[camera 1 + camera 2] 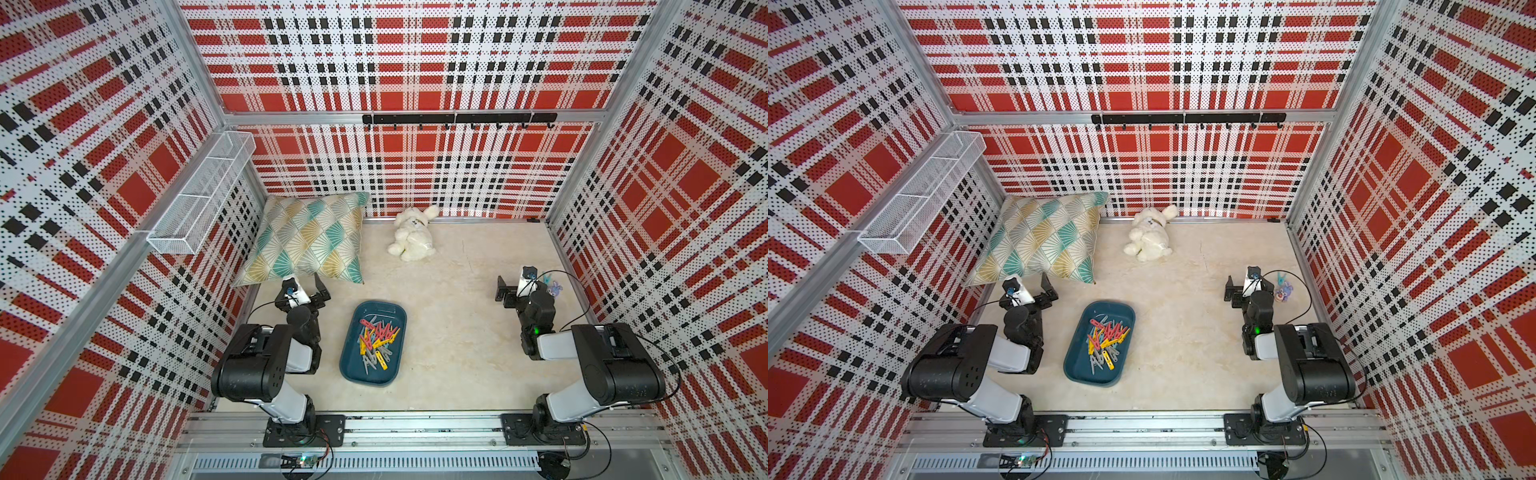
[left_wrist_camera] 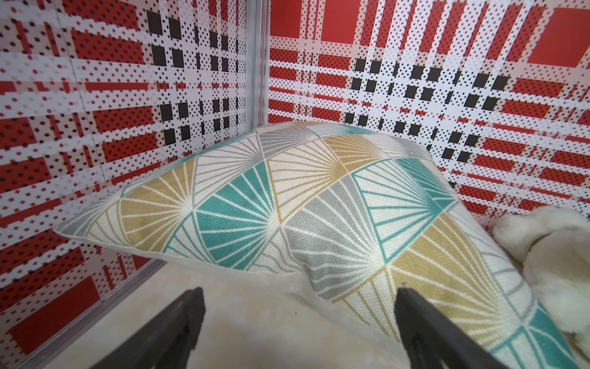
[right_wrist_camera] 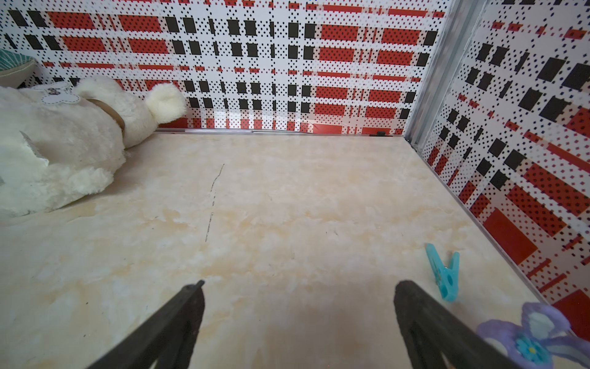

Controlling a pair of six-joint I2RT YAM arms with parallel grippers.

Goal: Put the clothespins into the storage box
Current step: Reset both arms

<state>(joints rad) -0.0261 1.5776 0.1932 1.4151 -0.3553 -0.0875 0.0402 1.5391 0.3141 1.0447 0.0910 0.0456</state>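
The dark teal storage box (image 1: 380, 306) (image 1: 1109, 309) lies on the table between my two arms. Several red, yellow and grey clothespins (image 1: 379, 338) (image 1: 1106, 338) are piled inside it. One light blue clothespin (image 1: 547, 277) (image 1: 1282, 277) (image 3: 445, 276) lies on the table by the right wall, just beside my right gripper. My right gripper (image 1: 503, 293) (image 1: 1231, 293) (image 3: 298, 284) is open and empty over bare table. My left gripper (image 1: 322, 293) (image 1: 1048, 293) (image 2: 300, 290) is open and empty, left of the box, facing the pillow.
A patterned pillow (image 1: 307, 237) (image 2: 287, 207) leans in the far left corner. A white plush rabbit (image 1: 413, 235) (image 3: 64, 137) lies at the back. A small purple toy (image 1: 555, 287) (image 3: 530, 335) sits beside the blue clothespin. A white wire basket (image 1: 199, 195) hangs on the left wall.
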